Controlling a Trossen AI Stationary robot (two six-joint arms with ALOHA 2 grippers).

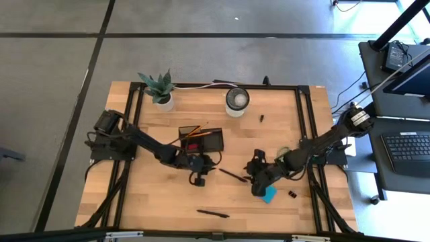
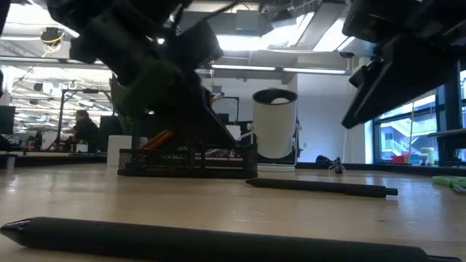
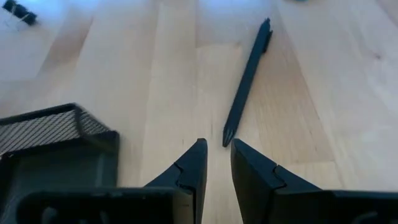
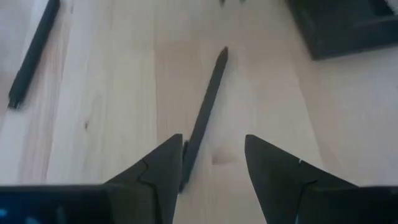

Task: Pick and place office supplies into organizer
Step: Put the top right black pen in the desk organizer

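Note:
A black pen [image 1: 233, 175] lies flat on the table between my two grippers. My left gripper [image 1: 209, 168] [image 3: 217, 146] is low beside the black mesh organizer [image 1: 200, 140], fingers a narrow gap apart, just short of the pen's tip [image 3: 227, 138]. My right gripper [image 1: 251, 180] [image 4: 213, 146] is open over the pen's other end, one finger on each side. Orange pencils [image 2: 156, 138] stick out of the organizer. A second black pen [image 1: 213, 214] lies near the near edge. The blue sticky-note pad [image 1: 269, 194] lies beside the right gripper. My right gripper stands open above the pen's end [image 4: 186, 155], slanting down from the table's right side, fingers raised over the pen. The pen lies flat on the table, well below the fingers.
A white-rimmed cup [image 1: 236, 101] and a potted plant [image 1: 160, 89] stand at the far edge. A small black clip lies right of the sticky pad, and one more [image 1: 261, 118] lies near the cup. Bare wood lies toward the near left corner.

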